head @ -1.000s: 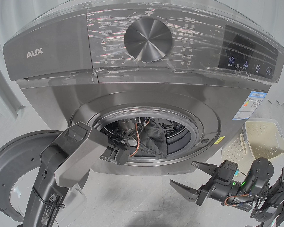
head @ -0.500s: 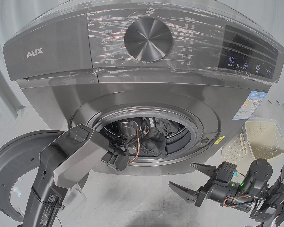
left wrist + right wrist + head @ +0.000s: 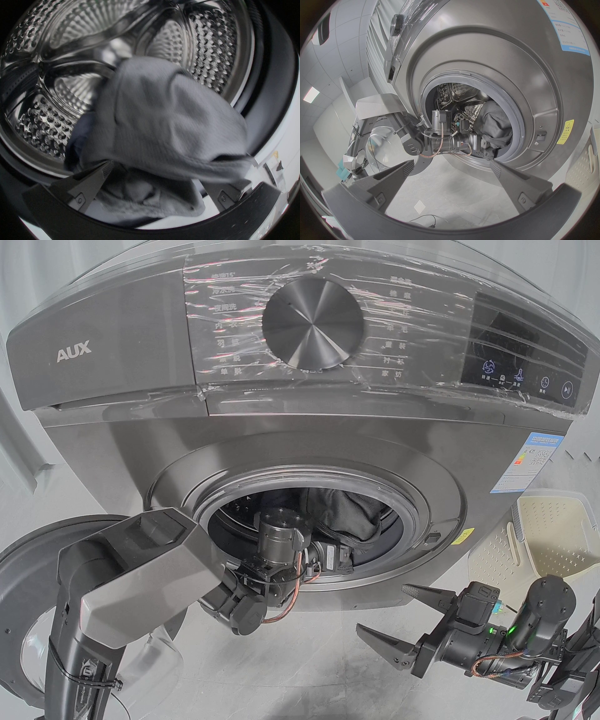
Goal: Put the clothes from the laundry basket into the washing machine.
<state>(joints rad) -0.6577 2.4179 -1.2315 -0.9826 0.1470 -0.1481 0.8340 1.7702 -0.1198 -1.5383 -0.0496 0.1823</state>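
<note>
- The left tool (image 3: 162,176) is at the round mouth of the washing machine (image 3: 350,434) and points into the drum (image 3: 203,43)
- Its two fingers (image 3: 93,178) are spread wide apart and pinch nothing
- A grey cloth (image 3: 168,118) lies bunched up right in front of the left tool
- The low edge of the grey cloth hangs down between the two fingers and hides the tip of one of them
- Past the grey cloth, farther from the left tool, is the shiny drum wall full of little holes
- The grey cloth sits in the mouth of the machine, up against the rubber ring (image 3: 520,125)
- The right tool (image 3: 384,607) hangs over the floor (image 3: 300,652), higher than the left tool and well apart from it
- Its fingers are spread wide too, with nothing between them
- The laundry basket (image 3: 556,534) stands by the machine, near the right tool's arm
- The round door (image 3: 25,577) is open, out past the left arm, far from the left tool
</note>
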